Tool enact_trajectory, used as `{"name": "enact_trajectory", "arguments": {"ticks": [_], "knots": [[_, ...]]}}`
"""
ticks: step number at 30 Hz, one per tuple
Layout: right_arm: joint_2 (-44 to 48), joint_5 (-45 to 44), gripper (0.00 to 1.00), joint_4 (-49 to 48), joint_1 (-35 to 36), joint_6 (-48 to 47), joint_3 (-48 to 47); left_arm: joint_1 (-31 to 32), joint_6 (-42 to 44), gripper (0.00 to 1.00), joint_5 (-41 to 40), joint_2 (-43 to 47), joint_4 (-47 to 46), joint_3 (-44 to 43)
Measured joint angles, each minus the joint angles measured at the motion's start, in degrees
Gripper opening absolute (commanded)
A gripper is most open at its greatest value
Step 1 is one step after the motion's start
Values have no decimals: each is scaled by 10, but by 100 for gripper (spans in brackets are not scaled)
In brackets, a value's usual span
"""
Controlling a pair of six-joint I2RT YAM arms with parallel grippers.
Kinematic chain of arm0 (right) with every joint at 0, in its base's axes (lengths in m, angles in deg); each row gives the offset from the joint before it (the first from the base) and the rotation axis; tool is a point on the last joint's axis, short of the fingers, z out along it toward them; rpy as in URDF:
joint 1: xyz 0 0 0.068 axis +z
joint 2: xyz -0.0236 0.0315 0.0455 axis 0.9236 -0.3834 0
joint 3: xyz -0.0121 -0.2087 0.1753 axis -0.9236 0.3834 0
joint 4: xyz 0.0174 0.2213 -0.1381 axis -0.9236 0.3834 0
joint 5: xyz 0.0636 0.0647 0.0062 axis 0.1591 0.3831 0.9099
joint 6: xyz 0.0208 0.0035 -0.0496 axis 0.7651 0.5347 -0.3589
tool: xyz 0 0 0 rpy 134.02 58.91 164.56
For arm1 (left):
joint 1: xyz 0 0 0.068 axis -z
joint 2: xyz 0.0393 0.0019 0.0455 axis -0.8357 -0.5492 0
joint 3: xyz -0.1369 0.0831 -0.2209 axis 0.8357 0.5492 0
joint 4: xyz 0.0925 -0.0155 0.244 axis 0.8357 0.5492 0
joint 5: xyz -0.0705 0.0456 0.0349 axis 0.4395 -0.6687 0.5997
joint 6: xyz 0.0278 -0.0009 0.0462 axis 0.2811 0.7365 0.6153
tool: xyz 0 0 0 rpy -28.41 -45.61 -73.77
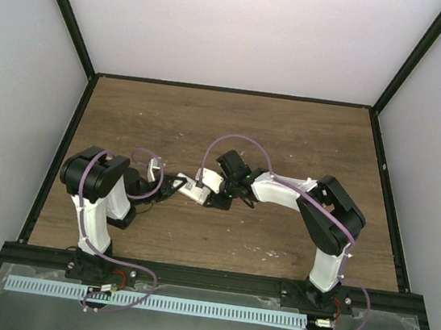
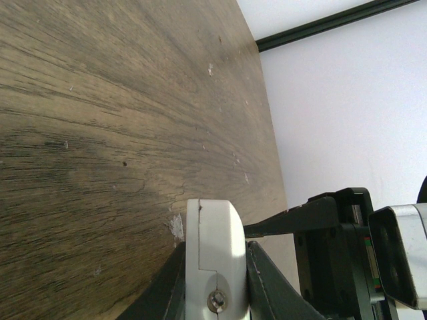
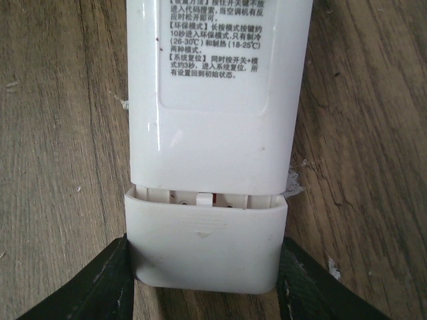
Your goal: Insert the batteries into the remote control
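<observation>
The white remote control [image 1: 201, 185] is held above the table between both grippers, back side up. In the right wrist view its back [image 3: 213, 87] shows a printed label. The battery cover [image 3: 203, 250] stands slightly slid out, and a narrow gap [image 3: 207, 197] shows a small red-orange sliver inside. My right gripper [image 3: 203, 267] is shut on the sides of the cover end and also shows in the top view [image 1: 220, 197]. My left gripper [image 2: 215, 280] is shut on the remote's other end [image 2: 215, 247], seen edge-on, and shows in the top view [image 1: 175, 185]. No loose batteries are in view.
The brown wooden table [image 1: 289, 141] is ringed by a black frame, with white walls behind it. The right arm's finger [image 2: 287, 223] and wrist camera [image 2: 400, 263] sit close to the left gripper. A slotted white strip [image 1: 154, 301] lies along the near edge.
</observation>
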Motion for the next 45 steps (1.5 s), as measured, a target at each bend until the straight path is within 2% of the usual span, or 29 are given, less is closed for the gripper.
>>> {"name": "enact_trajectory", "arguments": {"ticks": [8, 23, 36, 45], "knots": [[-5, 6, 41, -3, -6, 0, -3, 0, 0, 0, -6, 0, -3, 0], [-10, 10, 57, -4, -13, -2, -3, 0, -2, 0, -6, -4, -11, 0], [-10, 13, 65, -3, -15, -3, -4, 0, -2, 0, -1, -4, -11, 0], [-10, 23, 66, 4, -18, -5, -4, 0, -1, 0, 6, -5, -11, 0]]}}
